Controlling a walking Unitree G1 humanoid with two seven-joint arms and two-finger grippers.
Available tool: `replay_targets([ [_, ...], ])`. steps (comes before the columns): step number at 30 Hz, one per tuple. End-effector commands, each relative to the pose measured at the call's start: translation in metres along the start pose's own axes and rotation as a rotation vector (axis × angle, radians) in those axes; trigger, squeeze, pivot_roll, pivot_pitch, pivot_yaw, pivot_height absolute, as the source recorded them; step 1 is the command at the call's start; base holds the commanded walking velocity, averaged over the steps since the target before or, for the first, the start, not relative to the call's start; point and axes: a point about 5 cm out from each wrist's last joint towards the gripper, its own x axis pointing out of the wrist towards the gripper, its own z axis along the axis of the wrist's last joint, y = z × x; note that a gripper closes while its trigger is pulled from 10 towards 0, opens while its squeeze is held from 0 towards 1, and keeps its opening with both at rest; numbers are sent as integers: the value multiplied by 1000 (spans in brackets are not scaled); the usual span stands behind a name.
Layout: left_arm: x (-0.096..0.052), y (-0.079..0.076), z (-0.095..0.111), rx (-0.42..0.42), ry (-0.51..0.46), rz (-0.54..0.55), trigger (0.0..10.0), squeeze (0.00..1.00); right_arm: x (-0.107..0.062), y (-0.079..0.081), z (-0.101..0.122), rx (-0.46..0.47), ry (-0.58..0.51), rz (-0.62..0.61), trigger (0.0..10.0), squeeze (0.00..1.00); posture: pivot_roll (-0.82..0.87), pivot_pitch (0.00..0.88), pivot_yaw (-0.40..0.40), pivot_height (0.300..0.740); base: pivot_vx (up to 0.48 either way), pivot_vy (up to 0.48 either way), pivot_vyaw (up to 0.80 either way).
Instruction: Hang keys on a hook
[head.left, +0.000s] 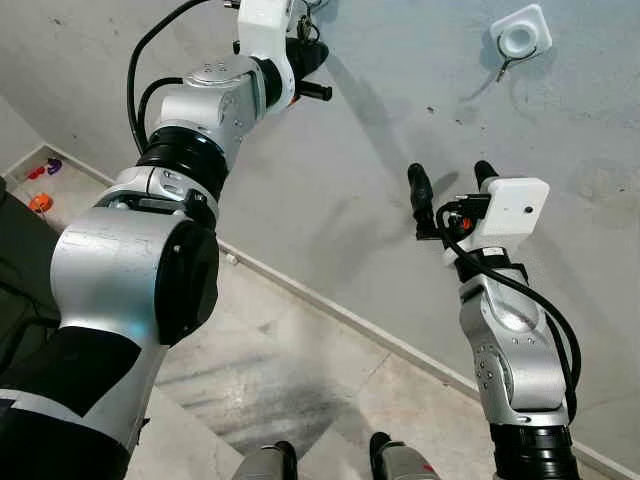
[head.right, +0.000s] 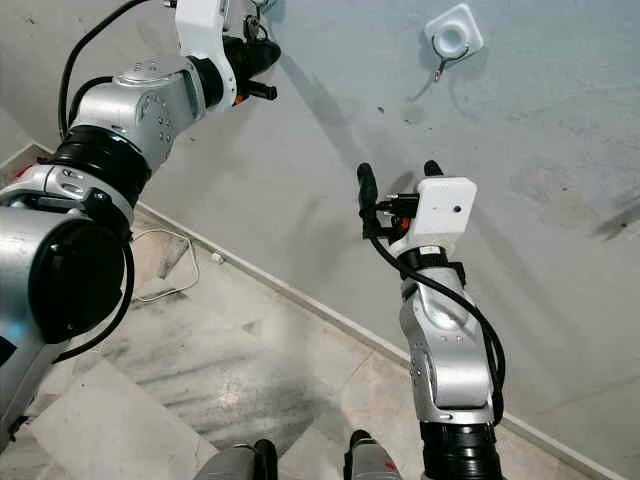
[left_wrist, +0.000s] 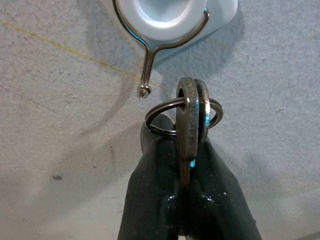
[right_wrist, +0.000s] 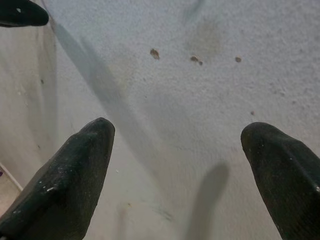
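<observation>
1. Grey plaster wall (head.left: 400, 130) takes up most of both eye views, meeting a pale marbled floor (head.left: 290, 370) along a skirting line. Both arms are raised toward the wall.

2. The left gripper (left_wrist: 187, 200) is at work high on the wall. Its two black fingers (left_wrist: 150, 200) are clenched tight on the keys (left_wrist: 192, 125), two flat metal bows pinched edge-on with a wire key ring (left_wrist: 165, 117) threaded through them.

3. The right gripper (head.left: 452, 190) is held up in front of the wall, lower down and well apart from the keys. Its fingers stand wide apart with nothing between them and touch nothing.

4. A white hook mount (left_wrist: 170, 20) sits just above the keys, and its bent wire hook (left_wrist: 145, 75) ends in a small knob near the ring. In the left wrist view ring and hook tip lie close but apart; nothing hangs yet.

5. A second white hook (head.left: 520, 38) sits further along the wall with nothing on it.

6. Judged from this, the step in hand is the final approach. The next move likely calls for shifting the ring sideways over the hook tip, then lowering it so the wire catches inside the ring before the fingers let go. A slight misalignment could push the ring against the knob.
</observation>
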Motion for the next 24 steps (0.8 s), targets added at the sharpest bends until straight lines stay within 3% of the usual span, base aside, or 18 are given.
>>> replay_targets([
  [1,-2,1,21,35,-43,8,10000,0,-2,4,2,0,-4,13,10000,0,-122,198,135,740,0,0,0],
  [24,-9,14,31,2,-77,40,10000,0,-3,4,1,5,0,8,10000,0,-121,201,133,740,0,0,0],
])
